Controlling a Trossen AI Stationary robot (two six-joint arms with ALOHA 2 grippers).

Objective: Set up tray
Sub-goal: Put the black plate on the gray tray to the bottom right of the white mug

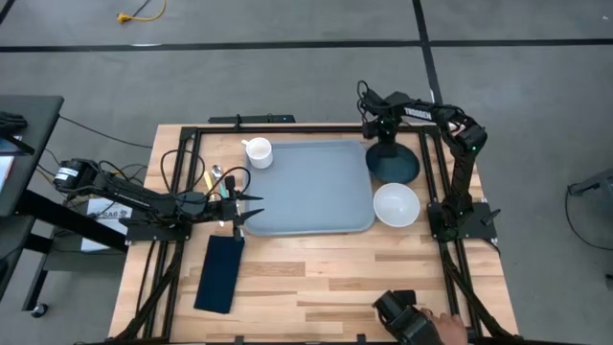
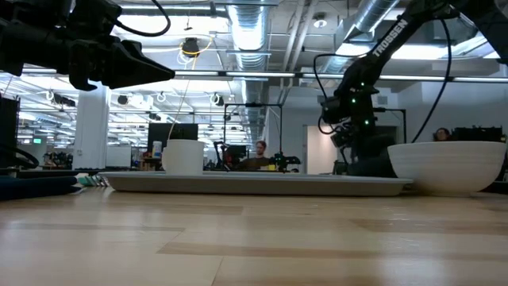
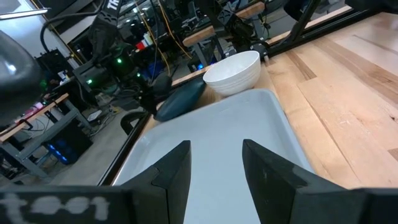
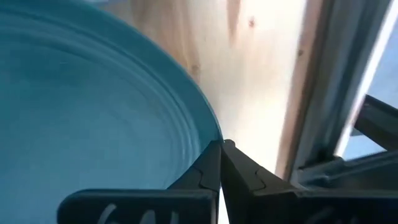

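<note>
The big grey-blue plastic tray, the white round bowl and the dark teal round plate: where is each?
Grey-blue plastic tray (image 1: 311,196): high view, its bare flat middle.
White round bowl (image 1: 396,205): high view, its inside.
Dark teal round plate (image 4: 81,118): right wrist view, its ridged face.

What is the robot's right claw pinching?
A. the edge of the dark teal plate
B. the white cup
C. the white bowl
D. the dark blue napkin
A: the right gripper has its fingers shut on the rim of the dark teal plate, beside the tray.
</note>
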